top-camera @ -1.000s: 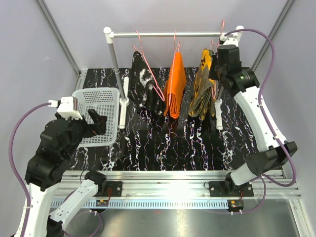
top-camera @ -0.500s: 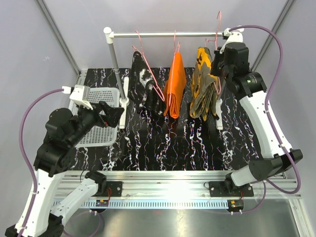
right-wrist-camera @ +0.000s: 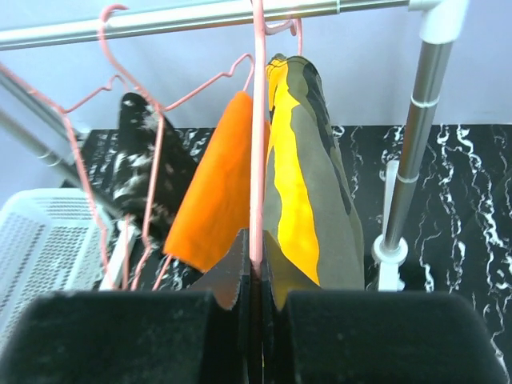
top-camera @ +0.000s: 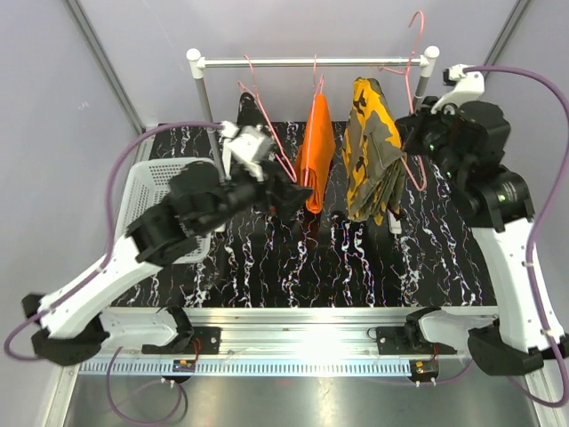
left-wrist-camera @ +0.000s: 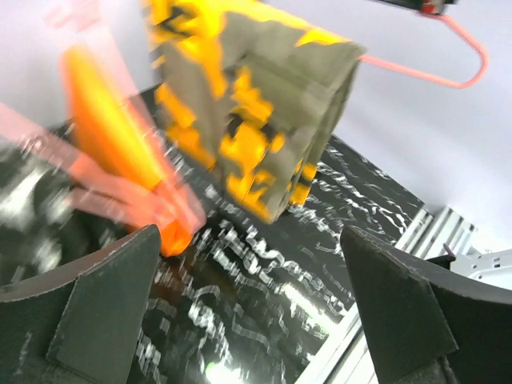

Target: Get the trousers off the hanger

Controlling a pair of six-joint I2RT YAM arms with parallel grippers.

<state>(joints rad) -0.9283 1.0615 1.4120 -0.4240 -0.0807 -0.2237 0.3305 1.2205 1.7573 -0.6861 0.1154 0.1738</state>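
Note:
The camouflage trousers [top-camera: 369, 151] hang folded over a pink hanger [top-camera: 411, 84] whose hook stands up above the rail [top-camera: 311, 61]. My right gripper [top-camera: 411, 132] is shut on that hanger's wire [right-wrist-camera: 258, 120] just right of the cloth [right-wrist-camera: 308, 184]. The orange trousers [top-camera: 316, 151] and the black trousers with white splashes [right-wrist-camera: 140, 160] hang on their own hangers to the left. My left gripper [top-camera: 293, 191] is open and empty, raised beside the orange pair. In the left wrist view its wide fingers [left-wrist-camera: 104, 304] frame the camouflage trousers [left-wrist-camera: 256, 104] from below.
A white mesh basket [top-camera: 169, 191] lies on the black marbled table at the left, partly under my left arm. The rail's two white-footed posts [top-camera: 206, 107] [right-wrist-camera: 416, 120] stand at either end. Aluminium frame bars run along the table's near edge.
My right gripper has lifted the hanger with the camouflage trousers up and to the right. My left arm has swung from over the basket to the middle, left of the trousers.

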